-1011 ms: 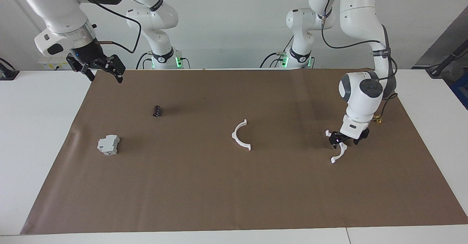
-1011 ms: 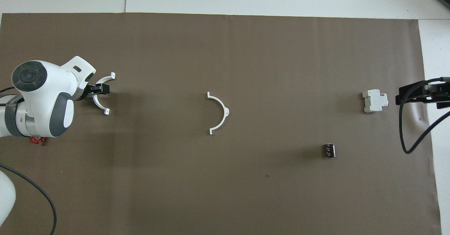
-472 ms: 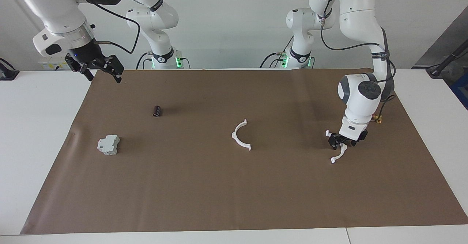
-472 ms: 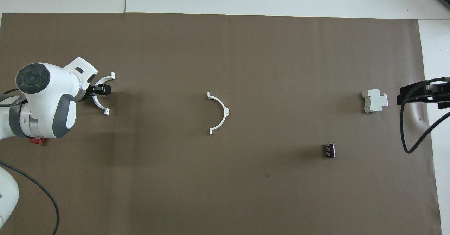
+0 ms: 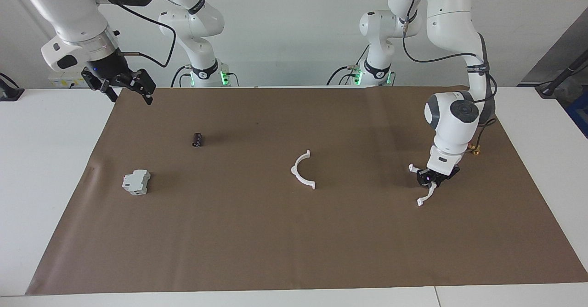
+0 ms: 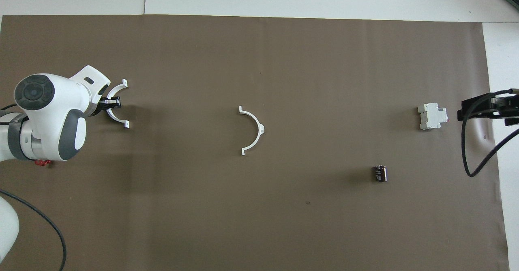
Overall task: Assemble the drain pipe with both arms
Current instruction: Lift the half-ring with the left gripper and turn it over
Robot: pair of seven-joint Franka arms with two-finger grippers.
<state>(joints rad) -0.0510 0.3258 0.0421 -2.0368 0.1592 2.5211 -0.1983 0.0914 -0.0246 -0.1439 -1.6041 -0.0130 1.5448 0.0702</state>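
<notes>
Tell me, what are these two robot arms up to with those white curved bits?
The left gripper is shut on one white half-ring at the left arm's end of the brown mat, its jaws closed on the middle of the curve. The other half-ring lies untouched mid-mat. The right gripper waits in the air over the mat's edge at the right arm's end, jaws open. A grey block and a small black cylinder lie unused.

- Two white half-ring pipe pieces: one at mat centre, the other at its three o'clock in the facing view.
- One grey block.
- One black cylinder.
- One brown mat.
- Two robot arms.
</notes>
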